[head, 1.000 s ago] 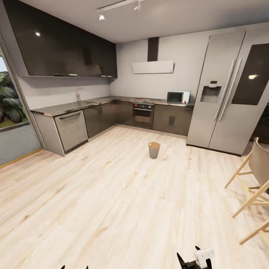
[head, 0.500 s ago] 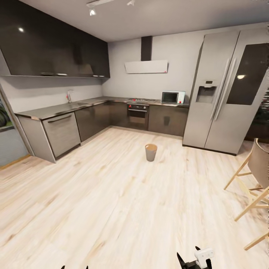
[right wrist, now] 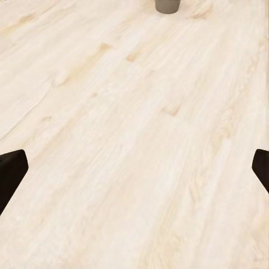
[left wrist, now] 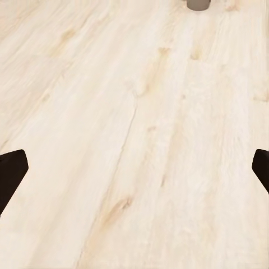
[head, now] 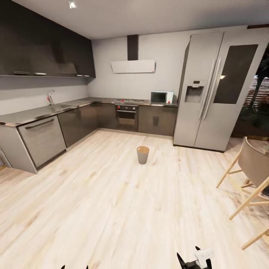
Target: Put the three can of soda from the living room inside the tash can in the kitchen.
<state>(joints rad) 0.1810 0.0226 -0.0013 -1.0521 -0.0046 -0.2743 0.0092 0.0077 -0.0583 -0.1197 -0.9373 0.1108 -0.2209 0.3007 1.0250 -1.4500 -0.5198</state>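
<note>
The tash can (head: 142, 154), a small round tapered bin, grey outside and brown inside, stands upright on the light wood floor in the middle of the kitchen, well ahead of me. Its base shows far off in the left wrist view (left wrist: 198, 4) and in the right wrist view (right wrist: 167, 5). My left gripper (left wrist: 134, 174) is open over bare floor, its dark fingertips (left wrist: 11, 171) wide apart. My right gripper (right wrist: 134, 174) is open too, with nothing between its fingers. Both grippers sit at the bottom edge of the head view, left (head: 74, 267) and right (head: 188, 257). The cans of soda are out of view.
Dark cabinets and a counter (head: 41, 112) run along the left and back walls, with an oven (head: 127, 116) and a microwave (head: 161, 97). A large steel fridge (head: 213, 89) stands at the back right. Wooden chairs (head: 250, 175) stand at the right.
The whole head view has shifted: the camera turned right and moved forward, so the cabinets and bin slid left and the window left the picture. Both grippers stay open.
</note>
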